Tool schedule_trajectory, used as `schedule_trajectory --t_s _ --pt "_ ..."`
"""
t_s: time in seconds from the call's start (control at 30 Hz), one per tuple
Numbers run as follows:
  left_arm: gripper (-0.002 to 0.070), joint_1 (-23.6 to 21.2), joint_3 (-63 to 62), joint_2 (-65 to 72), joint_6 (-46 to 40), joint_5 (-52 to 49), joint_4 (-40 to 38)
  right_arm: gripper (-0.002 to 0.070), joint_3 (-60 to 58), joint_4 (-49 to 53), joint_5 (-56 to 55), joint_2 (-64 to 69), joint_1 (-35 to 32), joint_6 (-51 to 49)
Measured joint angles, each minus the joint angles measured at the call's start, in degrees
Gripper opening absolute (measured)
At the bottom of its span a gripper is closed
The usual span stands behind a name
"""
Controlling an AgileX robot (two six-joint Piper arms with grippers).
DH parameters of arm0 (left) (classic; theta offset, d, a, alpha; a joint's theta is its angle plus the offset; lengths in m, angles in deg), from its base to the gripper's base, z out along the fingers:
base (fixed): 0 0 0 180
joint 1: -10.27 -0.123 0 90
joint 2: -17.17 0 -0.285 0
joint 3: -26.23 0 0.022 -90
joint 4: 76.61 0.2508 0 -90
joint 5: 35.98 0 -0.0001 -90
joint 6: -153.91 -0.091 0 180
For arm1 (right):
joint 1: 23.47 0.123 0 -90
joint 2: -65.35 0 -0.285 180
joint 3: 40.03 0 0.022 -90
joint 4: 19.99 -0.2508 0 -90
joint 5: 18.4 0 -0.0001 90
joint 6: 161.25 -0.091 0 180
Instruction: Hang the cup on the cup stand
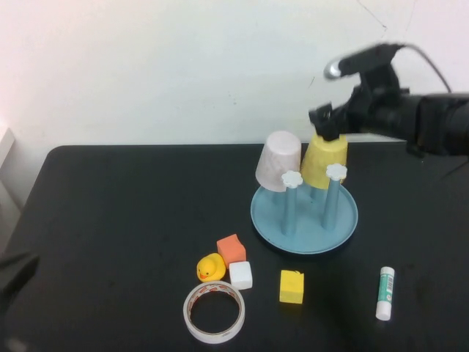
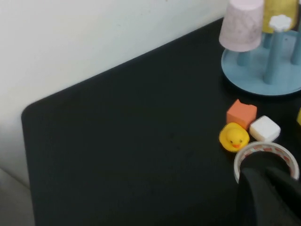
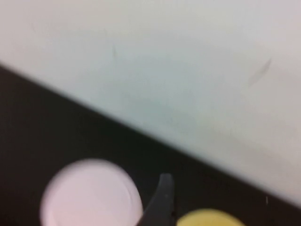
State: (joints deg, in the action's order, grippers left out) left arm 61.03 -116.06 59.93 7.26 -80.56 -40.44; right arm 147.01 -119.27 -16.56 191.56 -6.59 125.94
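The yellow cup [image 1: 325,160] sits upside down over a back peg of the light-blue cup stand [image 1: 344,220], beside a pale pink cup [image 1: 278,161] that is also upside down on a peg. My right gripper [image 1: 330,126] hovers at the yellow cup's upturned bottom, open. In the right wrist view one finger [image 3: 162,200] stands just beside the yellow cup [image 3: 209,219], with a thin gap between them. My left gripper [image 2: 265,175] is shut and empty, high over bare table at the far left, far from the stand [image 2: 282,84].
In front of the stand lie a rubber duck [image 1: 210,268], an orange block [image 1: 231,249], a white cube [image 1: 240,275], a yellow block [image 1: 292,287] and a tape roll [image 1: 213,312]. A glue stick [image 1: 385,292] lies at the front right. Two front pegs with white caps [image 1: 336,171] stand bare.
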Motion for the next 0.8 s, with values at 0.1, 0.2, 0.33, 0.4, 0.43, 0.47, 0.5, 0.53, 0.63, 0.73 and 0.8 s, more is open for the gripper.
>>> schedule_trajectory --t_s 0.1,0.2,0.33,0.4,0.43,0.47,0.5,0.53,0.63,0.73,0.8 --pt "-0.0001 0.0 4.6 -6.9 0.0 0.0 -0.6 0.0652 -1.4 0.0 2.3 -4.7 0.0 -2.0" --pt "-0.0001 0.0 9.4 -14.1 0.7 1.6 -1.0 0.0486 -4.1 0.0 5.4 -10.9 0.0 -4.2" --pt "-0.0001 0.0 14.9 -23.2 1.6 4.6 -1.1 0.0148 -10.3 0.0 9.0 -20.5 0.0 -6.1" --pt "-0.0001 0.0 16.8 -26.3 1.7 5.3 -1.1 0.0064 -14.3 0.0 10.1 -25.8 0.0 -6.4" --pt "-0.0001 0.0 17.7 -27.8 1.7 5.5 -1.1 0.0042 -16.4 0.0 10.7 -28.6 0.0 -6.5" --pt "-0.0001 0.0 18.5 -29.1 1.7 5.5 -1.1 0.003 -18.1 0.0 11.0 -30.9 0.0 -6.5" --pt "-0.0001 0.0 19.0 -29.9 1.7 5.5 -1.1 0.0021 -20.3 0.0 11.7 -33.7 0.0 -6.5" --pt "-0.0001 0.0 19.5 -30.7 1.8 5.5 -1.1 0.0015 -22.0 0.0 12.2 -36.0 0.0 -6.5" --pt "-0.0001 0.0 20.6 -32.0 1.8 5.5 -1.1 0.0007 -28.3 0.1 14.1 -44.9 0.0 -6.3" --pt "-0.0001 0.0 20.6 -32.0 1.9 5.4 -1.1 0.0005 -34.1 0.1 15.9 -53.9 0.0 -6.1" --pt "-0.0001 0.0 20.7 -32.0 1.9 5.4 -1.1 0.0003 -37.6 0.1 16.7 -59.2 0.0 -6.1"
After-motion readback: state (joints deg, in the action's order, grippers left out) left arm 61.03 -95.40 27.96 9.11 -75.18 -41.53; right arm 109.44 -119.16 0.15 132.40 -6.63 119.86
